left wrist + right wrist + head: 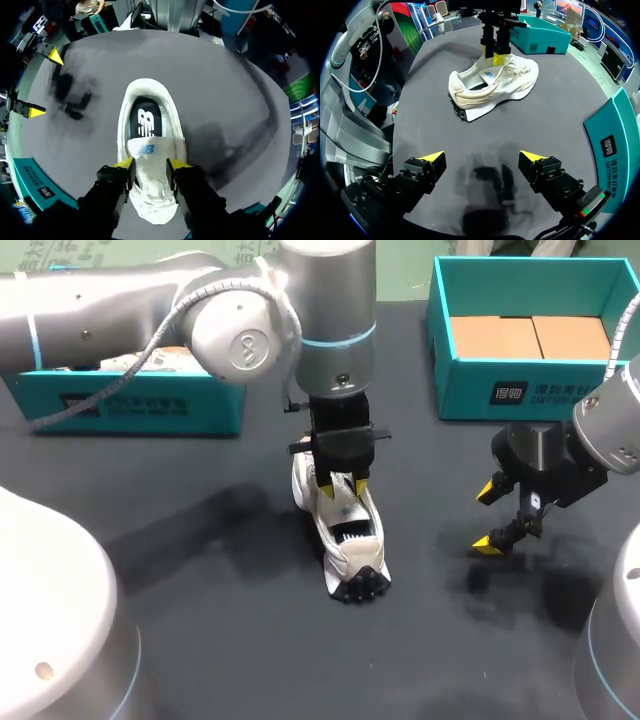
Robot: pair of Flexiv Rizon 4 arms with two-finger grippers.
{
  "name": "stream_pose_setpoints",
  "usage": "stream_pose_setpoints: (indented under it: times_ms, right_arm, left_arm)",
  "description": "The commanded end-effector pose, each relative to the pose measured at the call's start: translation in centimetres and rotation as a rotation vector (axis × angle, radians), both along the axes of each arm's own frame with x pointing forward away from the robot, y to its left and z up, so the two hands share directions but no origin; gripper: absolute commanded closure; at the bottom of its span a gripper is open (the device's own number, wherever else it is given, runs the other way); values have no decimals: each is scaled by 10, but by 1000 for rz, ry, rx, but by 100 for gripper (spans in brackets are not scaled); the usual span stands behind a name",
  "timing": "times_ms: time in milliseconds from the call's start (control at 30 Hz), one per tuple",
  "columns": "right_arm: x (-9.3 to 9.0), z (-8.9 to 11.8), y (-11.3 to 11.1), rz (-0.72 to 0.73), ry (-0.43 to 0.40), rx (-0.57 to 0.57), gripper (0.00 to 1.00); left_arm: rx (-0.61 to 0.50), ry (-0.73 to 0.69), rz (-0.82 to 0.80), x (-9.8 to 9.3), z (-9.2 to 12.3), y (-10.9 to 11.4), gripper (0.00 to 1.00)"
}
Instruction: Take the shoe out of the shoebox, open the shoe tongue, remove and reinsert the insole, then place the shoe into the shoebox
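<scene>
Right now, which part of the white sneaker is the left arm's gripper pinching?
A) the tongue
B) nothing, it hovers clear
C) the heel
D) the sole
A: in the left wrist view the left gripper clamps the tongue from both sides, with the sneaker standing on the table.

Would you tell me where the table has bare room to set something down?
Bare table lies between the shoe and the teal box on my left, and from the shoe's heel toward me. It's crowded between shoe and shoebox, where the open right fingers hang, and at the tongue, clamped by the left fingers.
</scene>
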State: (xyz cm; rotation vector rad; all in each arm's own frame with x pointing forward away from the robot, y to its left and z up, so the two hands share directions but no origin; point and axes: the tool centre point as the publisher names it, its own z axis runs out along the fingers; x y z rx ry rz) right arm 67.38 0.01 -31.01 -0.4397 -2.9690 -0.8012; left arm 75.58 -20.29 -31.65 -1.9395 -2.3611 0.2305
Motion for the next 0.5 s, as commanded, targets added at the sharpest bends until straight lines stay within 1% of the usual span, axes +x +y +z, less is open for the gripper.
stream_pose_setpoints:
  times_ms: [33,67,100,133,167,500]
  right_arm:
    - [-1,0,0,-1,-2,-2,0]
    - [-1,0,0,-1,-2,-2,0]
    - [-1,0,0,-1,-2,-2,0]
    - [-1,0,0,-1,-2,-2,0]
    - [-1,0,0,-1,-2,-2,0]
    - [-1,0,0,-1,-2,-2,0]
  left_arm:
    - [27,12,88,-2,44,19,47]
    - [17,33,130,-2,49,20,28]
    - [14,89,190,-2,54,22,12]
    - [34,160,282,-1,57,22,0]
    - [45,182,333,0,58,22,0]
    - [45,182,333,0,58,22,0]
